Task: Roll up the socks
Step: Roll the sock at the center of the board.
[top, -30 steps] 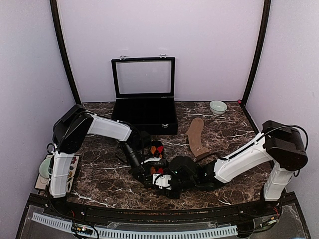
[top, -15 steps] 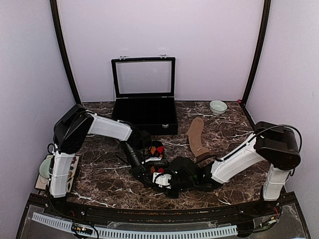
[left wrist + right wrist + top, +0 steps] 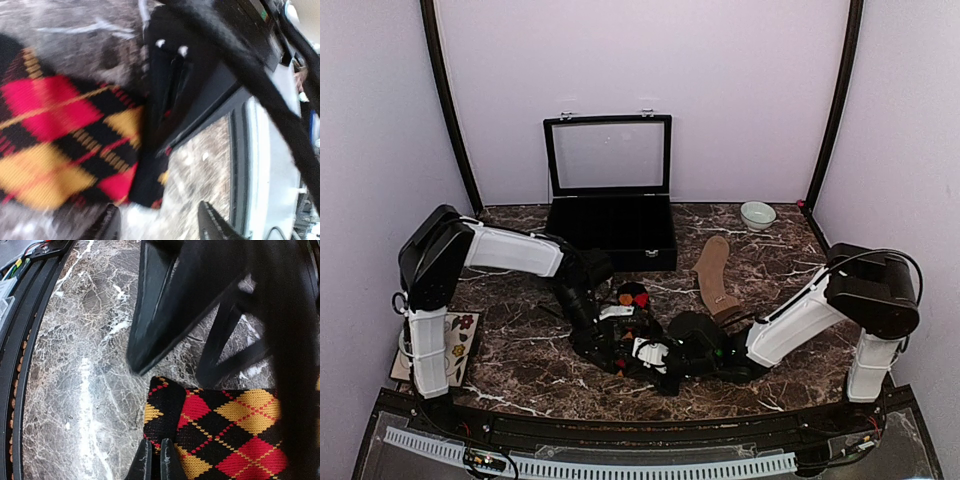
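Observation:
The black argyle sock (image 3: 632,300) with red and yellow diamonds lies on the marble between both grippers, and fills the left of the left wrist view (image 3: 60,140). My right gripper (image 3: 645,352) (image 3: 156,460) is shut on the near edge of this sock (image 3: 225,425). In the left wrist view its black fingers (image 3: 167,85) press on the sock's corner. My left gripper (image 3: 603,338) (image 3: 160,227) stands open just beside the sock, with only marble between its fingertips. The tan sock (image 3: 715,275) lies flat to the right, untouched.
A black display case (image 3: 610,225) with its lid raised stands at the back centre. A small white bowl (image 3: 757,214) sits at the back right. A floral mat (image 3: 460,335) lies at the left edge. The front rail (image 3: 20,340) runs close by.
My left gripper has opened and let go of the argyle sock, and its arm swung left. My right gripper has closed on the sock's edge.

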Motion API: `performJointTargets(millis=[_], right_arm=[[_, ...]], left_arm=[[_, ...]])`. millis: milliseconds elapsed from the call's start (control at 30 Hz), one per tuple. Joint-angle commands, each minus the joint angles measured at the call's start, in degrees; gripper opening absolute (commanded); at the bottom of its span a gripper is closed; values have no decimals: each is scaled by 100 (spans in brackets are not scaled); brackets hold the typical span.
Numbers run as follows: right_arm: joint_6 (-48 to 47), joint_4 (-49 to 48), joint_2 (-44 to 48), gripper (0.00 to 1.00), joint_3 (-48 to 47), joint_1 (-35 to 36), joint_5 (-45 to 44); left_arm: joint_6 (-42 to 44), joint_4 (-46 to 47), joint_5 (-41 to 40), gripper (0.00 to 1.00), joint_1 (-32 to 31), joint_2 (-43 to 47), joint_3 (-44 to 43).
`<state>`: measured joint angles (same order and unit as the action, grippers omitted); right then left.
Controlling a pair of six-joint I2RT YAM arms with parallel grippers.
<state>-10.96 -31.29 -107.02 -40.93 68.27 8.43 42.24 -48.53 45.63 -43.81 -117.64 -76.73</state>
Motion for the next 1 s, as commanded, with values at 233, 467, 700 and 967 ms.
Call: performJointTargets(millis=[233,467,700,967], right_arm=[[821,622,-294,0,232,-520,619],[1439,1448,-564,0,-277,-1007,1261],[2114,2252,-913,0,-729,-1226,1939],[2782,2035,-1001,0,-493,-1466,2493]], left_arm=[[-63,968,-948,68,373,1655,1106],[347,1164,-924,64,266,1931,1348],[644,1729,-1280,60,-326,1991,1547],[762,2590,-1512,52,-596,2034,1853]])
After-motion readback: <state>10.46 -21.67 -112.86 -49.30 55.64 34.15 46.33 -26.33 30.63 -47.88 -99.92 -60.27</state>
